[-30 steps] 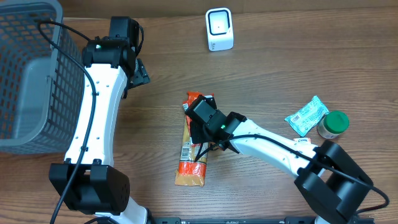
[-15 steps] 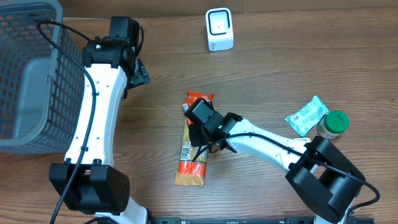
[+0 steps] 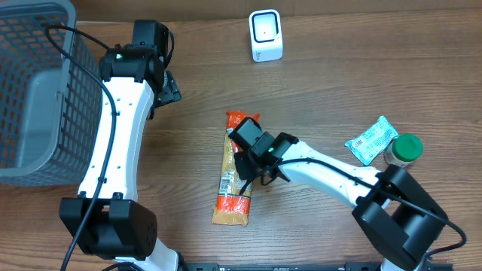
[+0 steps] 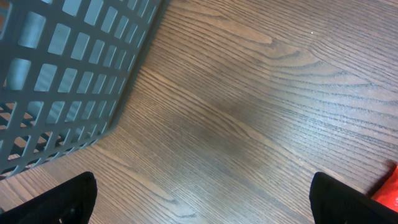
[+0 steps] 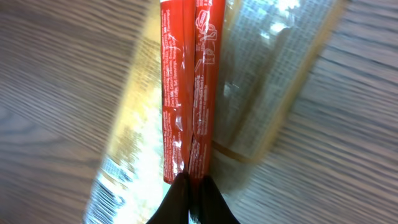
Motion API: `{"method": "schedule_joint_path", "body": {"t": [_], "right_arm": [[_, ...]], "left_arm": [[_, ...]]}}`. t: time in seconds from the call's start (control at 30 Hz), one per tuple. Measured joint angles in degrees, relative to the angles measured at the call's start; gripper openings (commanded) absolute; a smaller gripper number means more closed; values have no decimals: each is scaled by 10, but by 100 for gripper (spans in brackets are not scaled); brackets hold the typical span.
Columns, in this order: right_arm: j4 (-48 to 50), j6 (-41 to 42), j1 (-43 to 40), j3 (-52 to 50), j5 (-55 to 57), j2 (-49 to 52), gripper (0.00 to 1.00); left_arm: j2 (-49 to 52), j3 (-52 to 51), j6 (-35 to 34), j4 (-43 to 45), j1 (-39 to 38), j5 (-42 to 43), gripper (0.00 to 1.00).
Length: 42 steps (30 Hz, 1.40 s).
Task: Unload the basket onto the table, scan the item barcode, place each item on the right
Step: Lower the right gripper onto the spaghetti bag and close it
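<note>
I see my right gripper [image 5: 193,190] pinched shut on the red seam [image 5: 186,93] of the snack packet [image 3: 230,188], which lies mid-table toward the near edge, while my left gripper [image 4: 202,196] hangs wide open beside the basket [image 4: 56,74].

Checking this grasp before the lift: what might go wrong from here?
The right end effector pinches only the thin red seam of the snack packet, so it may slip or tear. The long packet, held nearer one end, may droop and swing, making it hard to present to the scanner.
</note>
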Motion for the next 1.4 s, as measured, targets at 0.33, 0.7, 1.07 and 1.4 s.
{"method": "schedule_joint_path", "body": {"t": [0.33, 0.7, 1.07, 1.4], "right_arm": [[-45, -91, -45, 0, -54, -5, 14], [-44, -126, -45, 0, -86, -5, 4], [-49, -242, -45, 0, -127, -5, 7], [-49, -291, -45, 0, -144, -5, 33]], "left_arm": [[0, 0, 0, 0, 0, 0, 100], [0, 0, 0, 0, 0, 0, 100], [0, 0, 0, 0, 0, 0, 100], [0, 0, 0, 0, 0, 0, 100]]}}
